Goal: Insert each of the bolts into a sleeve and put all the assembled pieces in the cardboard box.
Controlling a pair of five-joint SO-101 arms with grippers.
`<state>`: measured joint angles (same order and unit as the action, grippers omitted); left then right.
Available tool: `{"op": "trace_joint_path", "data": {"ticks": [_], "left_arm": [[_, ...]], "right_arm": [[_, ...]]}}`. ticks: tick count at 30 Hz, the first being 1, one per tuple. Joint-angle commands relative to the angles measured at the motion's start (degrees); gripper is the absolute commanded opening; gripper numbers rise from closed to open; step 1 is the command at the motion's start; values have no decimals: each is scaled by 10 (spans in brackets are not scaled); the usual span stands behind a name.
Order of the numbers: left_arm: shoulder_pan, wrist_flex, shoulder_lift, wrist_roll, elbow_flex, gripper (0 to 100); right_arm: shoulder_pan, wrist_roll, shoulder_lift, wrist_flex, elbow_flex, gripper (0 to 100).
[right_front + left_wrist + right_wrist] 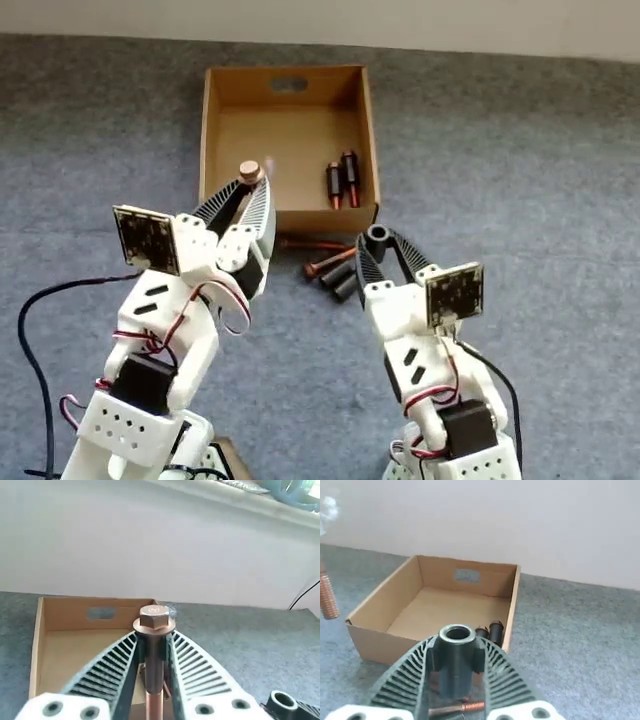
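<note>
My left gripper (250, 187) is shut on a copper bolt (250, 171), held upright with its hex head (154, 619) up, over the near-left wall of the cardboard box (214, 110). My right gripper (378, 243) is shut on a black sleeve (377, 235), bore upward (456, 634), just in front of the box's near-right corner. Two assembled pieces (342, 182) lie inside the box by its right wall. The left arm's bolt thread (326, 598) hangs beside the box in the right wrist view.
Loose copper bolts (308, 243) and black sleeves (343, 282) lie on the grey carpet just in front of the box, between the two grippers. One bolt (457, 708) lies under the held sleeve. A pale wall (150, 540) rises behind the box.
</note>
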<state>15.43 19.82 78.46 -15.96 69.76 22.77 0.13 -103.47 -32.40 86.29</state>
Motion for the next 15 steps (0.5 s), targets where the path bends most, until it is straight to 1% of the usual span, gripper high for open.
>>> {"op": "trace_joint_path", "data": {"ticks": [1, 5, 10, 15], "left_arm": [[33, -48, 8, 0, -16, 7], [92, -97, 8, 0, -28, 8], [147, -98, 7, 0, -57, 8], [156, -101, -28, 1, -65, 8]], "right_arm": [[7, -5, -7, -2, 1, 6], [7, -4, -3, -2, 1, 6], [6, -4, -3, -2, 4, 6], [6, -4, -3, -2, 4, 6]]}}
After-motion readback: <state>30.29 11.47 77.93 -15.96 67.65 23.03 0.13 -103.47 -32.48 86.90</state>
